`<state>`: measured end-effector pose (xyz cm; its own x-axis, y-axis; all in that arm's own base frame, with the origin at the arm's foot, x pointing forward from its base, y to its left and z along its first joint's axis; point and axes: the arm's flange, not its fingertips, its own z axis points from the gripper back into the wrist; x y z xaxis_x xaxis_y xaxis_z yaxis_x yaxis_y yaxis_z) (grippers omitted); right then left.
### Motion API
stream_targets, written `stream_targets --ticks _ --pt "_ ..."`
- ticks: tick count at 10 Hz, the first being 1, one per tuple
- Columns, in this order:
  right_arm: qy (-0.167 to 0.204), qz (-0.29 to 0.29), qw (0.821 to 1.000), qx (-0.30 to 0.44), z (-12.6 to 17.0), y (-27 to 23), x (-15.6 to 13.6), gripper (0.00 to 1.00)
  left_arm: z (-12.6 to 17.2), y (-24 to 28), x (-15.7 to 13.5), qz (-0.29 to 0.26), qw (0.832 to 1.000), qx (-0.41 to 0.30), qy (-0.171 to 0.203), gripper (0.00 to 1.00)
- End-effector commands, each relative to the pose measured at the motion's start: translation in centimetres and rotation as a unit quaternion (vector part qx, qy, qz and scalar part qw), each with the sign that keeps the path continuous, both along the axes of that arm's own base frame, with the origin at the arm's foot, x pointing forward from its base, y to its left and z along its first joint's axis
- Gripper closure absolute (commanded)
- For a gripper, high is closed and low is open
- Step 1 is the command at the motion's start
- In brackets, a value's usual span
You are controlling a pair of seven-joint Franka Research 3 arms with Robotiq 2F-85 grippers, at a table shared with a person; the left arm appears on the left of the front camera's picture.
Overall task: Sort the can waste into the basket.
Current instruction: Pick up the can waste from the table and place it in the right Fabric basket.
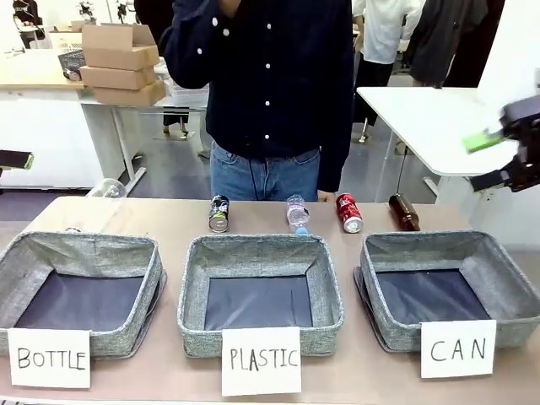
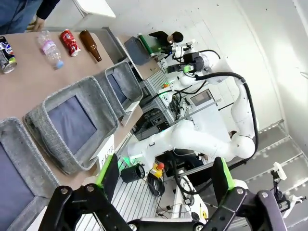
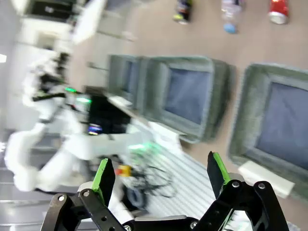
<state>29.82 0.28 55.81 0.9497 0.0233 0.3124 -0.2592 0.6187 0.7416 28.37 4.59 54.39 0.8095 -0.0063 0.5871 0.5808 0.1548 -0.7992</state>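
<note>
Hovering at the front frame's left edge, above table height: left gripper [image 2: 165,171], jaws spread wide, nothing between the green pads [image 2: 105,169]. Near row on the tan table [image 1: 363,380]: grey fabric basket carded "BOTTLE" [image 1: 84,243] sits lower left, matching basket carded "PLASTIC" [image 1: 253,243] centre. Far row, all on their sides, each apart: small black-and-blue metal drink can [image 1: 219,213] left of centre, clear plastic bottle with blue cap [image 1: 296,213] centre, small red metal drink can with white lettering [image 1: 348,213] right of centre, brown glass bottle [image 1: 403,212] next right. Grey fabric rectangular basket carded "CAN" [image 1: 447,240] sits lower right, just nearer the camera than the red can and brown bottle. Right gripper [image 3: 160,163] is at the upper right edge, jaws wide, holding nothing.
</note>
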Motion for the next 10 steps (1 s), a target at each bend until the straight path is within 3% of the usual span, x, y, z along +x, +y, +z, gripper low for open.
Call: stream_targets --ticks 1,3,4,5,6,7,8,9,10 --pt "-0.038 0.068 0.972 -0.222 -0.2 3.4 4.3 0.0 0.2 -0.1 0.2 -0.004 1.0 -0.012 -0.013 0.0" --pt "-0.077 0.076 0.945 -0.308 -1.5 6.3 7.4 0.0 0.2 -0.1 0.2 -0.004 1.0 -0.012 -0.013 0.0" --pt "-0.108 0.039 0.936 -0.333 -1.5 6.8 7.2 0.0 0.2 -0.1 0.2 -0.004 1.0 -0.012 -0.013 0.0" --pt "-0.128 -0.013 0.946 -0.297 -0.5 5.7 5.2 0.0 0.2 -0.1 0.2 -0.004 1.0 -0.012 -0.013 0.0" --pt "-0.08 0.081 0.948 -0.297 -1.2 7.8 6.9 0.0 0.2 -0.1 0.2 -0.004 1.0 -0.012 -0.013 0.0" --pt "-0.08 0.081 0.948 -0.297 -1.2 7.8 6.9 0.0 0.2 -0.1 0.2 -0.004 1.0 -0.012 -0.013 0.0" --pt "-0.113 0.056 0.941 -0.314 -0.6 7.2 7.0 0.0 0.2 -0.1 0.2 -0.004 1.0 -0.012 -0.013 0.0" --pt "-0.154 0.022 0.935 -0.319 -0.5 8.3 9.8 0.0 0.2 -0.1 0.2 -0.004 1.0 -0.012 -0.013 0.0" --pt "-0.149 -0.017 0.915 -0.375 -2.0 10.9 16.1 0.0 0.2 -0.1 0.2 -0.004 1.0 -0.012 -0.013 0.0"
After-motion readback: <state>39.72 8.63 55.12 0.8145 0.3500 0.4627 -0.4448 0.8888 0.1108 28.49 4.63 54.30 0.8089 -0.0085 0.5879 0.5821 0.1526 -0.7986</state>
